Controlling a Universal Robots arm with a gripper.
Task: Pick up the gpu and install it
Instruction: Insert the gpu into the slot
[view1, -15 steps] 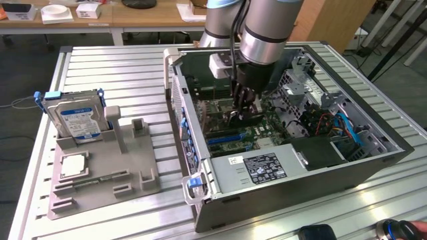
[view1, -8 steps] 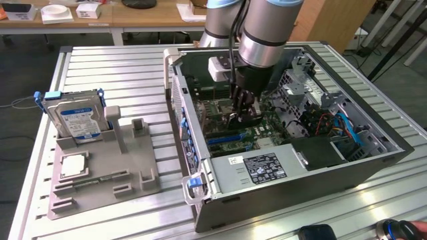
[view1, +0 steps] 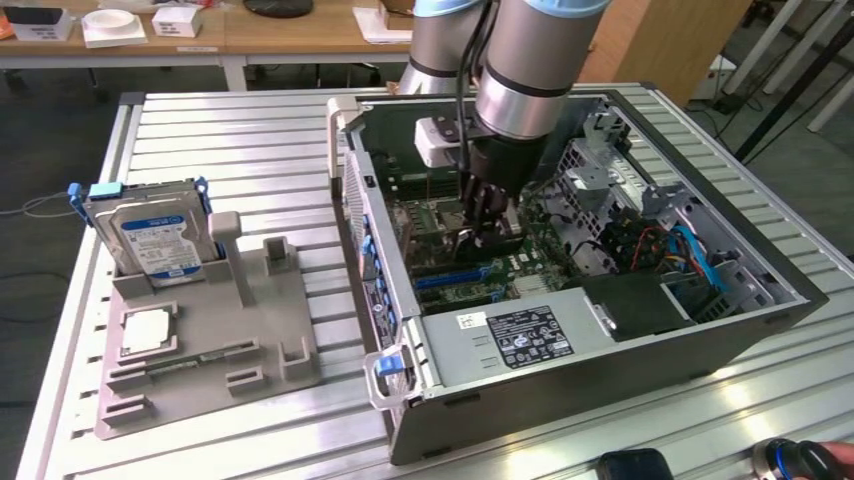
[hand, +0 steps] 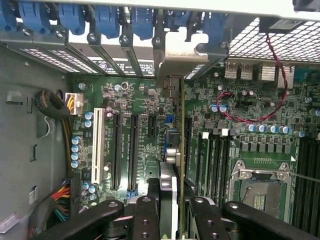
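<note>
Slatted table (view1: 200, 120) — one open case (view1: 574, 380), one claw (view1: 483, 240) clamping one gpu (hand: 172, 150).

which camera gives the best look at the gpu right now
The wrist view: the gpu runs edge-on from the gripper to its grey metal end by the rear slots. In the exterior view the arm hides nearly all of it inside the computer case.
</note>
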